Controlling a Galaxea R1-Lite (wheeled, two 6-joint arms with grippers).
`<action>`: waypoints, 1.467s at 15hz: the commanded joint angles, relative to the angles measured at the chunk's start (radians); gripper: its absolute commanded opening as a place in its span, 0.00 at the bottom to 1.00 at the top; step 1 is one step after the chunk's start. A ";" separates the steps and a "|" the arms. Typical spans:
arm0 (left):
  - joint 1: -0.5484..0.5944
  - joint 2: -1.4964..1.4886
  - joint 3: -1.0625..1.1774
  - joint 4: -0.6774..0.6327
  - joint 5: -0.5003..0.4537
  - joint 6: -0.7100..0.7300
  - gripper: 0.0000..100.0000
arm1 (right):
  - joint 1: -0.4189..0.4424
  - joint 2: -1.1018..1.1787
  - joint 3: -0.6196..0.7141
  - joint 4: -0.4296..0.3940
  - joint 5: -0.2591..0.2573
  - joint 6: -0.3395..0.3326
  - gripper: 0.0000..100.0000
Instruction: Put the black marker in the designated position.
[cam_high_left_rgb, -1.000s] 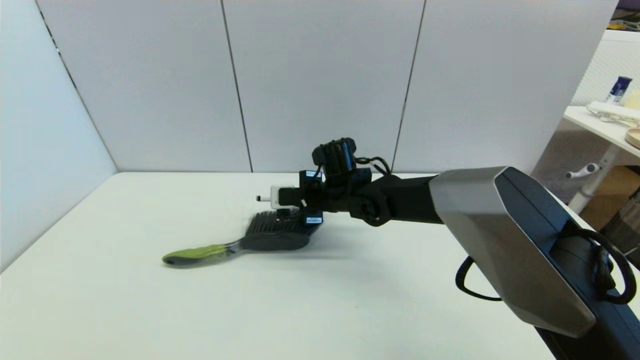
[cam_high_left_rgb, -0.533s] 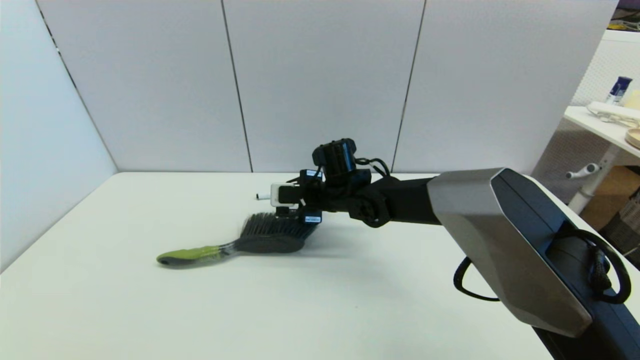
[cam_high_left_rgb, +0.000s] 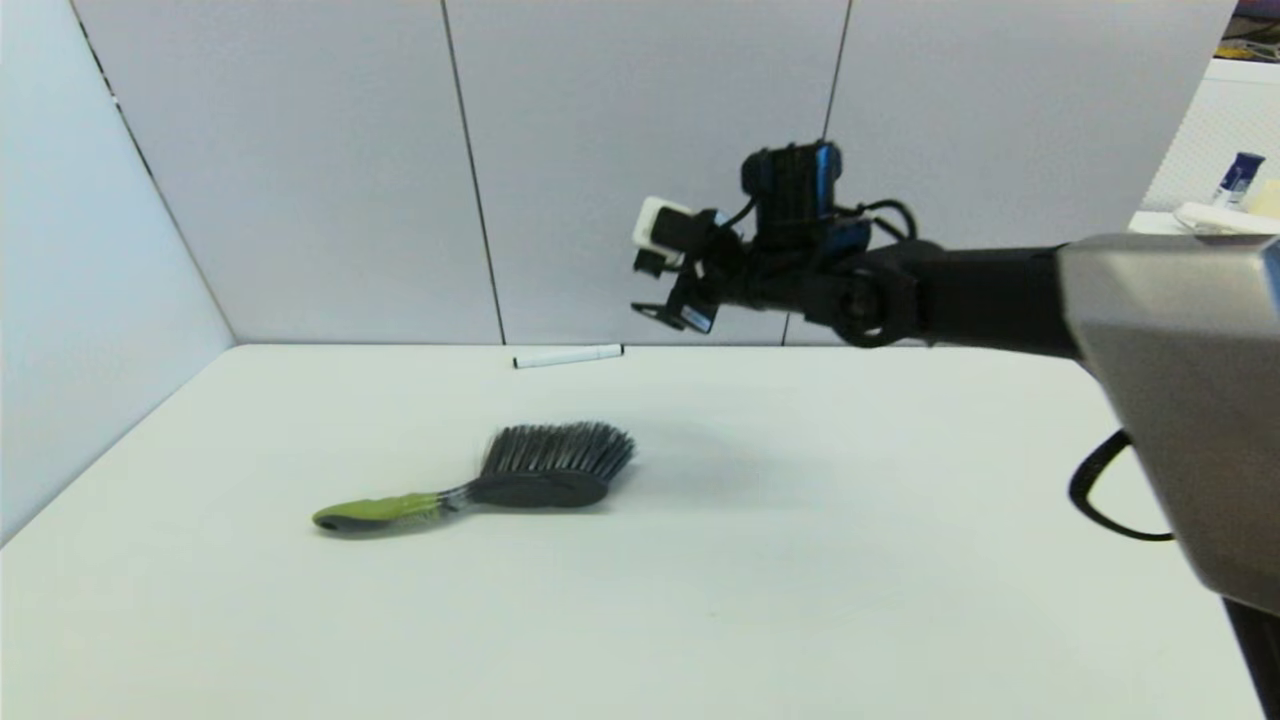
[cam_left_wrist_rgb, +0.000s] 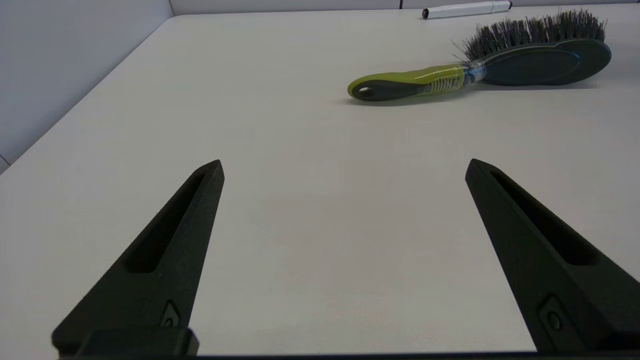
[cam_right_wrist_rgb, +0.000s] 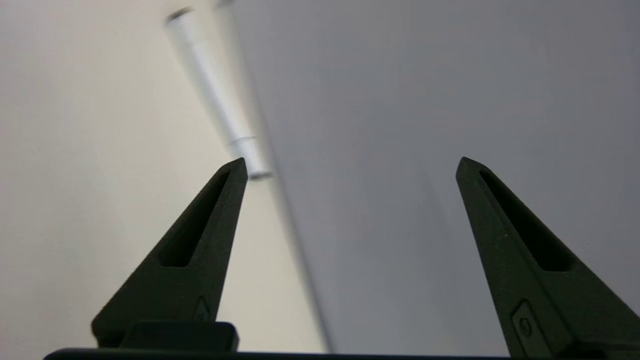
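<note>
The black marker (cam_high_left_rgb: 568, 356), a slim white barrel with dark tips, lies flat on the off-white tabletop strip (cam_high_left_rgb: 400, 362) along the back wall, just right of a dark vertical seam (cam_high_left_rgb: 480, 250). It also shows in the left wrist view as the marker (cam_left_wrist_rgb: 465, 9) and, blurred, in the right wrist view as the marker (cam_right_wrist_rgb: 215, 95). My right gripper (cam_right_wrist_rgb: 350, 165) hangs open and empty in the air, above and to the right of the marker, in front of the wall. Low over the near left tabletop, my left gripper (cam_left_wrist_rgb: 345, 167) stands open, holding nothing.
A green-handled brush (cam_high_left_rgb: 520, 480) with dark bristles lies mid-table in front of the marker, handle to the left; it shows as the brush (cam_left_wrist_rgb: 480, 75) in the left wrist view. Grey wall panels (cam_high_left_rgb: 640, 150) close the back and left. The right arm (cam_high_left_rgb: 1000, 300) spans the right side.
The right gripper has let go of the marker and risen up and to the right. The marker now lies on the table by the back wall. The brush slid slightly left.
</note>
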 joint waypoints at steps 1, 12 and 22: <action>-0.001 0.001 0.000 0.000 0.000 0.000 1.00 | -0.131 -0.342 0.001 0.071 0.003 0.265 1.00; 0.001 0.001 0.000 0.000 0.000 0.000 1.00 | -0.444 -0.971 0.471 0.232 0.008 0.752 1.00; 0.001 0.001 0.000 0.000 0.000 0.000 1.00 | -0.478 -1.545 1.241 0.218 0.006 0.798 1.00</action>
